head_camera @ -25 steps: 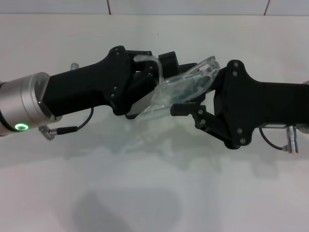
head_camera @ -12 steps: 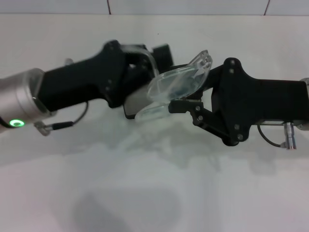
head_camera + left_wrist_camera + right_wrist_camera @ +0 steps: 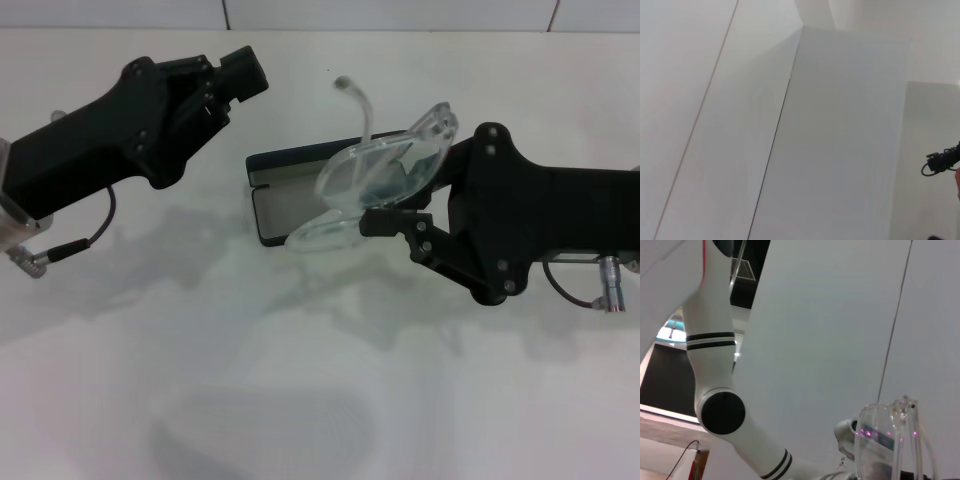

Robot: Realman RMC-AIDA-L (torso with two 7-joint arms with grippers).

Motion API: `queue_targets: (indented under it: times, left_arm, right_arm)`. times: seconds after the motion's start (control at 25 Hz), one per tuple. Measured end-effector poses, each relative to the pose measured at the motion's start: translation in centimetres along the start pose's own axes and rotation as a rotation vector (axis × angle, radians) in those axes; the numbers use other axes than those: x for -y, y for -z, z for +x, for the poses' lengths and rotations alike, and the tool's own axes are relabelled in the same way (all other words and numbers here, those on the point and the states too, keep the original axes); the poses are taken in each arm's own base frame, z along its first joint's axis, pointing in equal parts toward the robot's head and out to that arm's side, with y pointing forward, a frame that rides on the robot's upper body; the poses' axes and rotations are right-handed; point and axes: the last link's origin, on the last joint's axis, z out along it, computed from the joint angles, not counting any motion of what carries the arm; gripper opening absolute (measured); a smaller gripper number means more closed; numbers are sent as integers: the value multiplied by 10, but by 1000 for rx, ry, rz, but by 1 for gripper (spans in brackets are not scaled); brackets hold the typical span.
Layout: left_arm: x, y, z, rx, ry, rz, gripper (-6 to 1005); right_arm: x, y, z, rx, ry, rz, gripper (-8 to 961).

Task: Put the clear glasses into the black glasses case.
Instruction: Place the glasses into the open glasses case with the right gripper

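My right pincer [image 3: 385, 212] was clamped on the clear glasses [image 3: 375, 180], held tilted high above the open black glasses case [image 3: 275, 195] on the desk [image 3: 320, 380]; case long axis ran left-right. Left pincer [image 3: 240, 75] sat well apart, state unclear.

White table [image 3: 320, 400], pale tiled wall [image 3: 400, 12] behind, soft even light
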Motion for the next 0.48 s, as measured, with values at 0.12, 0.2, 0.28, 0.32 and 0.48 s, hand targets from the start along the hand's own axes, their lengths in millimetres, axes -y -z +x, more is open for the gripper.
queue_targets:
  times: [0.12,0.2,0.28,0.32,0.48]
  left_arm:
    - [-2,-5,-1,13,9,-28,43]
    - [-4,-11,-2,29,6,-57,43]
    - [-7,-19,-3,53,-5,-99,43]
    - [-9,-22,-3,65,-7,-119,43]
    - [-13,-35,-6,98,-4,-183,43]
  right_arm:
    - [1,-3,2,-20,-16,-15,70]
    - [1,-7,3,-35,-21,-40,70]
    - [1,-11,3,-37,-22,-56,70]
    - [1,-12,4,-38,-24,-62,70]
    - [1,-14,4,-42,-31,-61,71]
